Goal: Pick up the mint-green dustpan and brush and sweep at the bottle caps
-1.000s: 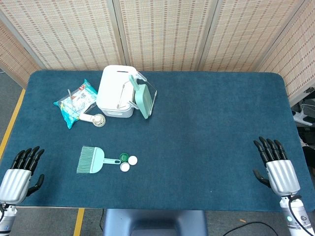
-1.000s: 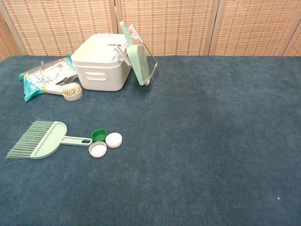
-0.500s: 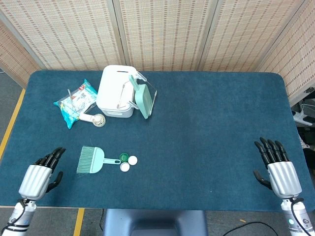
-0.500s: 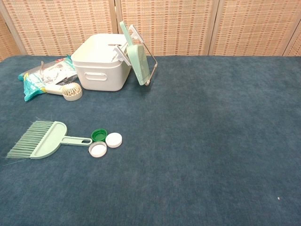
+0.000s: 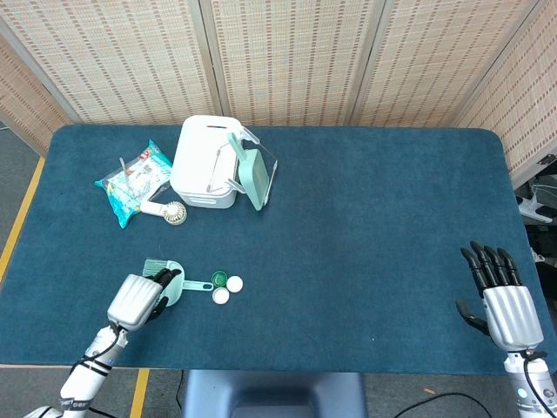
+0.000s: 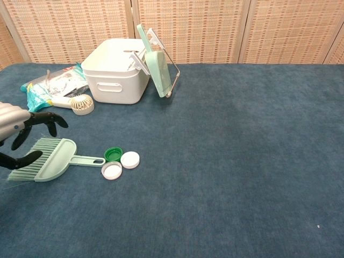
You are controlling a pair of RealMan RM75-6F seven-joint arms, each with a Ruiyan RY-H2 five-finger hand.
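The mint-green brush (image 6: 49, 160) lies flat on the blue table near its front left, handle pointing right toward three bottle caps: one green (image 6: 113, 154), two white (image 6: 129, 159). My left hand (image 5: 139, 298) hovers over the brush's bristle end (image 5: 155, 266), fingers spread and holding nothing; the chest view shows the left hand (image 6: 19, 134) above the bristles. The mint-green dustpan (image 5: 251, 171) leans upright against a white box (image 5: 202, 161) at the back left. My right hand (image 5: 505, 300) is open at the table's front right corner, far from everything.
A teal packet (image 5: 132, 182) and a small white hand fan (image 5: 171, 212) lie left of the white box. Woven screens stand behind the table's far edge. The blue cloth (image 5: 374, 235) stretches from the caps to the right hand.
My left hand has moved right and inward from the table's front left corner to above the brush. The right hand has barely shifted. Brush, caps and dustpan have not moved.
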